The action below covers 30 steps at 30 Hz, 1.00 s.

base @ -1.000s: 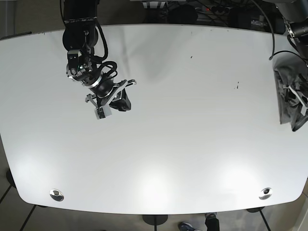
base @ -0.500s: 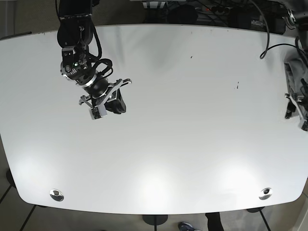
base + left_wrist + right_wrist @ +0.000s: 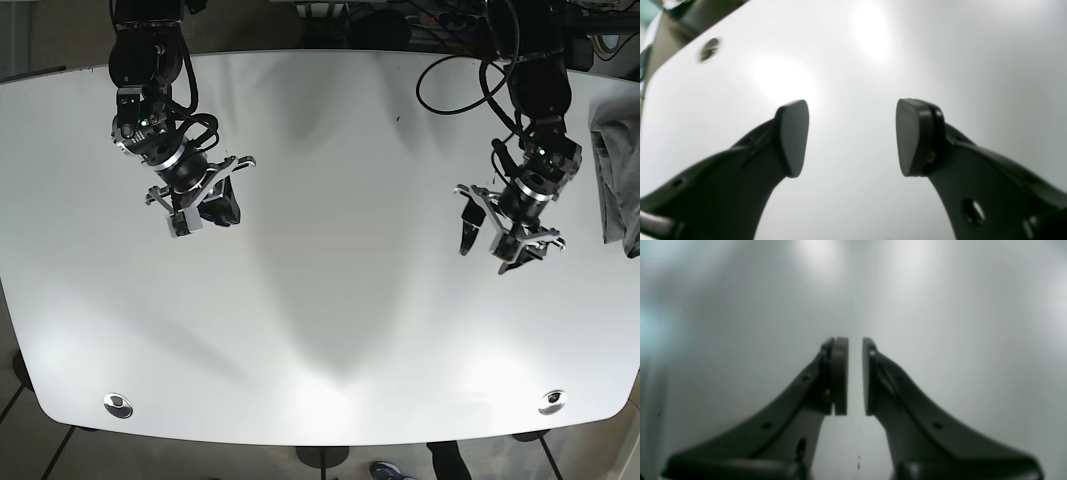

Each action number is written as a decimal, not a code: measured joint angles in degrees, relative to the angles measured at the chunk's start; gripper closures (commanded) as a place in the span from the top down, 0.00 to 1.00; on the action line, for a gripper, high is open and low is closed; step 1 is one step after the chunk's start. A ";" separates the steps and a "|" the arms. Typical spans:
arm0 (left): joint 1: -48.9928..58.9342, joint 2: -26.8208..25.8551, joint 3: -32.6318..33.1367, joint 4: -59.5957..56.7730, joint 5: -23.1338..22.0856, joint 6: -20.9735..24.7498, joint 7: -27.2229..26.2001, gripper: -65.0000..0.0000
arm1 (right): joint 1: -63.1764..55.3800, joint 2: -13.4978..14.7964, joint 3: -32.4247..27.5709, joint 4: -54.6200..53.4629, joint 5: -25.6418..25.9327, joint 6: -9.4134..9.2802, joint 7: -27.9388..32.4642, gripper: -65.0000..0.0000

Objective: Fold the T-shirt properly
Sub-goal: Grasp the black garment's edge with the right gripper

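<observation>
**Both grippers empty above a bare white counter, shirt at the far right edge**

In the base view, going left to right, the first thing is the right arm's black gripper (image 3: 205, 208), hanging above the upper left part of the glossy white, round-cornered counter (image 3: 330, 300). Its wrist view shows the two dark fingertips (image 3: 839, 375) brought close together with only a thin sliver of counter visible between them, and nothing pinched. A few tiny dark specks lie on the surface below.

Near the front left corner of the counter sits a small round metal-rimmed hole (image 3: 118, 404). A matching hole (image 3: 551, 401) sits near the front right corner.

Further right, the left arm's black gripper (image 3: 508, 232) hangs above the right part of the counter, with its black cable looping up behind it. Its jaws are spread wide: in the left wrist view the two rounded dark pads (image 3: 792, 136) stand well apart, with bare, brightly reflecting counter between them and nothing held. That view also takes in one round hole (image 3: 709, 50) near a counter corner.

At the extreme right edge of the base view lies the crumpled grey fabric T-shirt (image 3: 618, 180), partly cut off by the frame, well apart from both grippers and beside the left arm. Whether it rests fully on the counter or hangs over the edge cannot be told.
</observation>
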 measured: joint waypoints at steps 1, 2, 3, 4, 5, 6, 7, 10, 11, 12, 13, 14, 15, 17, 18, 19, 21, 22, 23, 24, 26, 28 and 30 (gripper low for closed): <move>1.64 1.73 -0.15 2.49 -0.04 0.28 0.00 0.58 | -0.42 -0.02 0.00 1.07 0.09 0.00 0.22 0.11; 3.50 4.66 -0.22 5.57 0.09 0.26 0.28 0.58 | -1.05 -0.07 0.00 2.34 0.68 0.04 0.63 0.11; 4.76 6.73 -0.24 7.56 0.11 0.37 0.39 0.58 | -1.49 -0.17 -0.02 3.15 0.66 0.04 0.66 0.11; 5.97 8.79 -0.26 9.25 0.02 0.48 -0.07 0.58 | -2.05 -0.20 -0.02 3.82 0.68 0.02 0.68 0.11; 7.19 10.82 -0.26 10.21 -0.11 0.48 -0.37 0.58 | -2.60 -0.17 -0.04 4.20 0.87 0.04 0.72 0.11; 8.52 13.49 -0.26 10.40 -0.04 0.44 -0.07 0.58 | -3.39 -0.13 -0.02 4.28 0.79 0.04 0.72 0.11; 9.20 15.19 0.13 10.38 0.07 0.48 0.66 0.57 | -3.78 -0.04 0.00 4.28 0.42 0.00 0.61 0.11; 11.56 18.01 4.79 10.40 0.35 0.90 0.63 0.42 | -4.07 -0.04 -0.04 4.28 0.46 0.02 0.68 0.10; 12.15 18.25 6.32 10.40 0.33 1.25 0.63 0.39 | -4.39 -0.02 -0.04 4.28 0.46 0.04 0.81 0.10; 12.55 18.32 8.35 10.38 0.20 4.20 0.66 0.39 | -4.79 -0.02 -0.04 4.28 0.39 0.04 0.74 0.10; 12.52 18.27 9.03 10.38 -0.11 8.02 0.52 0.39 | -5.01 -0.02 -0.04 4.28 0.42 0.02 0.66 0.10; 12.17 18.12 9.22 10.38 -0.07 13.77 0.37 0.39 | -4.96 -0.02 -0.04 4.28 0.42 0.02 0.66 0.10; 12.02 17.70 9.44 10.38 -0.04 16.63 0.24 0.39 | -4.83 -0.02 -0.04 4.28 0.44 0.02 0.74 0.11; 12.13 16.79 9.60 10.38 -0.07 17.92 0.24 0.39 | -4.57 -0.02 -0.11 4.28 0.42 0.02 0.76 0.11; 12.13 16.52 9.68 10.36 -0.09 17.86 0.22 0.39 | -4.42 -0.02 -0.13 4.28 0.42 0.04 0.79 0.11; 11.91 16.24 9.68 10.34 -0.09 17.86 0.22 0.39 | -4.11 0.00 -0.26 4.28 0.39 0.02 0.79 0.11; 11.04 16.06 9.38 10.29 -0.09 17.88 0.31 0.39 | -2.84 -0.02 -0.39 3.82 0.39 0.02 0.61 0.11; 10.69 16.06 8.63 10.29 -0.15 17.79 -0.17 0.39 | -1.77 -0.04 -0.42 3.26 0.44 0.04 0.68 0.11; 10.56 16.11 7.72 10.34 -0.13 17.86 -0.22 0.40 | -0.68 -0.07 -0.48 2.62 0.44 0.02 0.70 0.14; 10.34 16.11 6.43 10.34 -0.09 17.90 0.35 0.46 | 1.16 -0.20 -0.63 1.49 0.42 0.02 0.66 0.24; 9.86 16.15 4.74 10.34 -0.13 17.90 0.42 0.63 | 5.77 0.42 -4.55 -1.99 -0.04 -0.20 0.55 0.46; 9.18 16.04 4.55 10.32 -0.09 17.88 0.50 0.66 | 10.45 0.02 -7.85 -5.40 0.70 0.04 0.26 0.61; 7.82 14.78 5.90 10.12 -0.07 17.90 0.72 0.63 | 13.66 -0.04 -9.77 -8.41 0.83 0.07 0.63 0.61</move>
